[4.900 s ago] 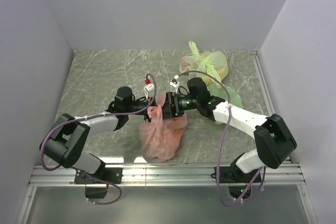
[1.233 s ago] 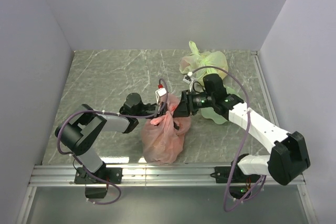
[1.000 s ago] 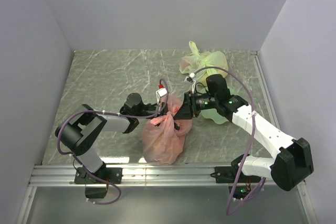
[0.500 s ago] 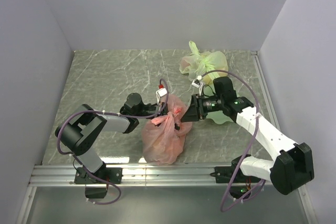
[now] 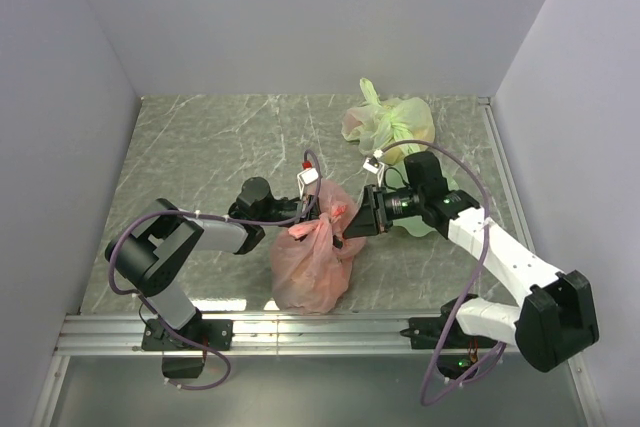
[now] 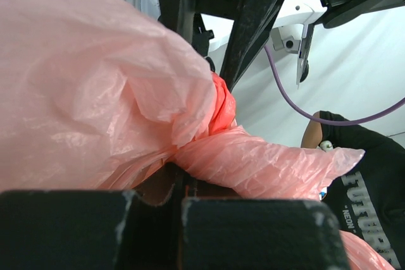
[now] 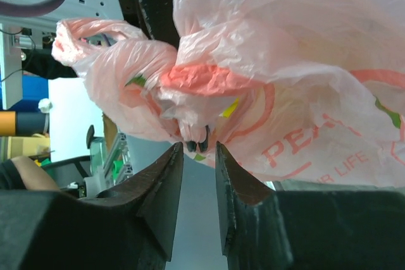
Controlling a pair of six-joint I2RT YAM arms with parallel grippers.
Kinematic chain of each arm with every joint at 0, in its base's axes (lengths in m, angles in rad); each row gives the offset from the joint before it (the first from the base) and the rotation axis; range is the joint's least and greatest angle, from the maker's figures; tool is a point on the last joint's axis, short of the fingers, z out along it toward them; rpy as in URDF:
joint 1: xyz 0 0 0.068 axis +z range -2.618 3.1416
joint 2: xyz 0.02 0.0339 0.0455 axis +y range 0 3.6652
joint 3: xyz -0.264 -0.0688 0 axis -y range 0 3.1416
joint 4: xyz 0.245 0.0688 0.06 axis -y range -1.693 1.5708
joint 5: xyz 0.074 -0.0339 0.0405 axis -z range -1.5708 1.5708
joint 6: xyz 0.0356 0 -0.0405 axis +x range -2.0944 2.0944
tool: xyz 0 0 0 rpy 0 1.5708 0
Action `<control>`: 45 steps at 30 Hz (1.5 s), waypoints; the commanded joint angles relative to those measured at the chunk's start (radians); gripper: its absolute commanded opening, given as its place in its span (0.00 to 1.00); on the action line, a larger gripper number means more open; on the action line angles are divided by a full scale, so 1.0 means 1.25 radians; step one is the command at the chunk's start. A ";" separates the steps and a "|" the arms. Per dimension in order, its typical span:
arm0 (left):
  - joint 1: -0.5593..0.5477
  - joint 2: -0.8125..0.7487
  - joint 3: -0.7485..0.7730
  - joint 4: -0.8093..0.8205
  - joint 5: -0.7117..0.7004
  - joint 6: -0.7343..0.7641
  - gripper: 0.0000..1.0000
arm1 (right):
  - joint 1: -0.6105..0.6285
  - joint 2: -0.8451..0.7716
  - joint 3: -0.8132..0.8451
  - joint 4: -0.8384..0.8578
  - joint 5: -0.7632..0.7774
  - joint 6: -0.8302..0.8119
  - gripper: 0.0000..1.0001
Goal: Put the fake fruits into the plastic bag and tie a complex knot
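Overhead view. The desk is a grey-green slab veined with pale marbling, closed in on the left, rear and right by plain pale lavender walls. A slotted aluminium rail runs along its near edge and carries both arm bases.

The plastic bag, thin salmon-pink film, sits bulging on the desk near the front centre, between the two wrists. Its neck is gathered into a twisted bunch at the top. The contents cannot be made out through the crinkled film.

The left claw reaches in low from the left. In the left wrist view its fingers are pressed together on the twisted neck.

The right claw lies just beside the bunch. In the right wrist view its jaws stand a narrow gap apart with nothing between them.

A pale green-yellow knotted bag rests near the rear right of the desk, well apart from the pink one. Purple cables loop along both arms.
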 commanded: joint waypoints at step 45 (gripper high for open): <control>0.335 -0.359 0.343 -1.671 -0.040 1.392 0.72 | 0.049 0.038 0.100 -0.079 0.043 -0.202 0.00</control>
